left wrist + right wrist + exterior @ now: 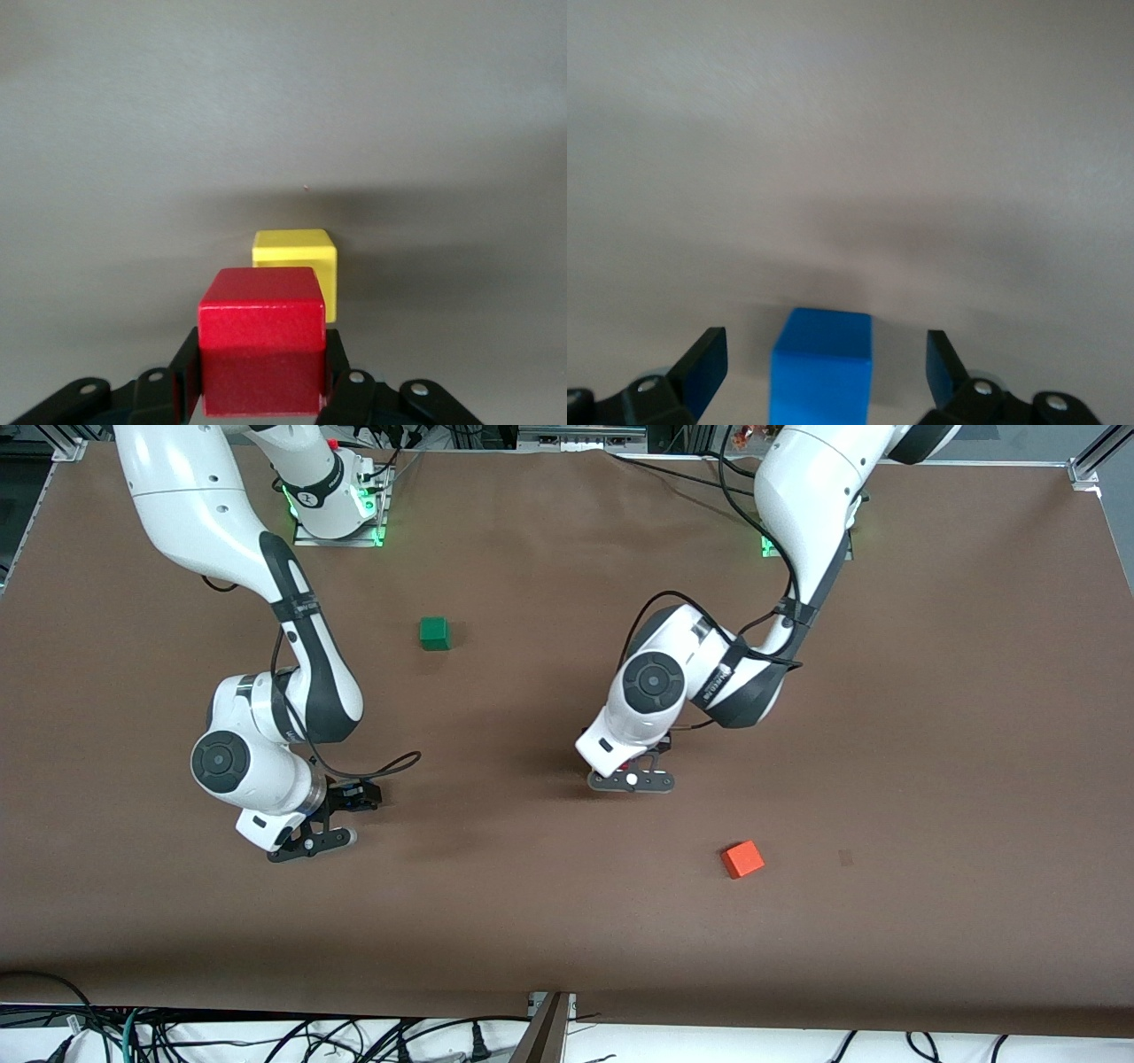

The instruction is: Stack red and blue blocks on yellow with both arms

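Closest to the front camera is a small matte orange cube, sitting alone on the brown table toward the left arm's end, and neither arm is touching it.

The right gripper is low over the table toward the right arm's end. In the right wrist view its black fingers are spread wide, with a small matte royal-blue cube between them and a clear gap on each side, so nothing is gripped. The bottom of that cube is cut off by the frame edge, and from the front it's completely hidden under the arm.

The left gripper is around the middle of the table. In its wrist view the fingers are clamped on the two sides of a small matte deep-red cube. Just past it is a small matte bright-yellow cube resting on the table; the red one overlaps its lower corner in that view. I can't tell whether they touch or how high the red one is held. From the front the yellow cube is hidden under the left arm and only a sliver of red peeks out by the fingers.

There's light lettering on the left arm's wrist section, but I can't read it.

Farthest off, up toward the bases, is a small matte green cube on its own.
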{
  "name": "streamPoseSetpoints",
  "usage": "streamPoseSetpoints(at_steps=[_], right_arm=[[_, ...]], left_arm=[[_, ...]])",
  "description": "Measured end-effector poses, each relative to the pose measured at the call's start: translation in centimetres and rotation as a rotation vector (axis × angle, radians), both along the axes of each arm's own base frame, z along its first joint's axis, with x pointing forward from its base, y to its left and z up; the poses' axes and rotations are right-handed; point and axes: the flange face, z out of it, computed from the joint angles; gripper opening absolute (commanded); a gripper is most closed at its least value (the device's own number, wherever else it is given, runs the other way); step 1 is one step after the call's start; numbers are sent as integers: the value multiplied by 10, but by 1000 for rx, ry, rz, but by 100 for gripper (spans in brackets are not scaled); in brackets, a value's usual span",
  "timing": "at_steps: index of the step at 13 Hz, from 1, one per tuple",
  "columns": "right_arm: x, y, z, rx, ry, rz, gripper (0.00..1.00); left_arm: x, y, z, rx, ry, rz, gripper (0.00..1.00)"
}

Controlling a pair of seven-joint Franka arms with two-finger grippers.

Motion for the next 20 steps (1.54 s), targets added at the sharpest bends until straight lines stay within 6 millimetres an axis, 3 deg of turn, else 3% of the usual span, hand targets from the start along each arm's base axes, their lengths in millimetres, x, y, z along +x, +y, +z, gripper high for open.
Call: streamPoseSetpoints(at_steps=[3,7,11,13,16,18,20], right_arm=[[-12,-7,-24,-6,38,-4,71],[-14,-5,-26,-1,45,-5,31],[-13,-4,-17,2,47,-4,28],[-9,0,4,9,48,0,28],[0,17,63,25,79,-37,29],[1,50,106,26,96,-82,29],[-8,99,127,22,86,-123,29]], left_arm=[[-4,-12,-14,2,-31,-28,0],[-2,-14,-23,19,-57,-49,0],[-1,-14,-24,20,-58,-49,0],[-2,-14,-24,20,-58,-47,0],[-7,-22,-24,21,-57,-39,1],[-8,-23,-24,22,-58,-37,1],[-7,-22,-24,24,-59,-36,1]])
